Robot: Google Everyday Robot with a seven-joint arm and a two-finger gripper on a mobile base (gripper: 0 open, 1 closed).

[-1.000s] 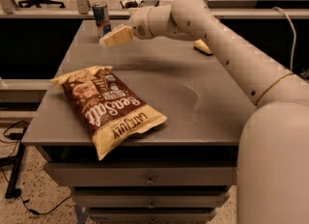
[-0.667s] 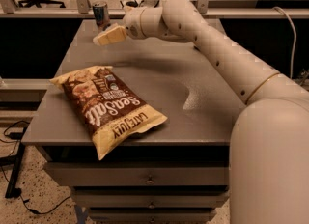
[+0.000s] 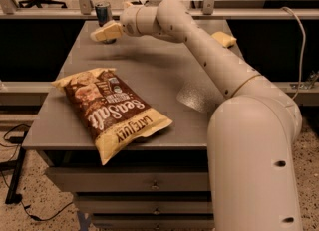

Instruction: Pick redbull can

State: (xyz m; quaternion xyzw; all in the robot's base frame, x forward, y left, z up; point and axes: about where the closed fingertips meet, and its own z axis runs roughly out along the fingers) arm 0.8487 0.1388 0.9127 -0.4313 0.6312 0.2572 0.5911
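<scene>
Judging from the single camera view, the approach is the step in hand: the redbull can (image 3: 103, 11) stands upright at the far left corner of the table (image 3: 149, 70), not yet lifted. The arm (image 3: 199, 51) stretches across the tabletop, and the gripper (image 3: 104, 32) sits low, just in front of the can's base, overlapping it in the picture. Whether it touches the can I cannot tell, but it is fully open. It looks to hold nothing. The next move likely calls for a short advance to bracket the slim body without tipping it. The chip bag (image 3: 112, 110) lies well apart, near the front edge.
</scene>
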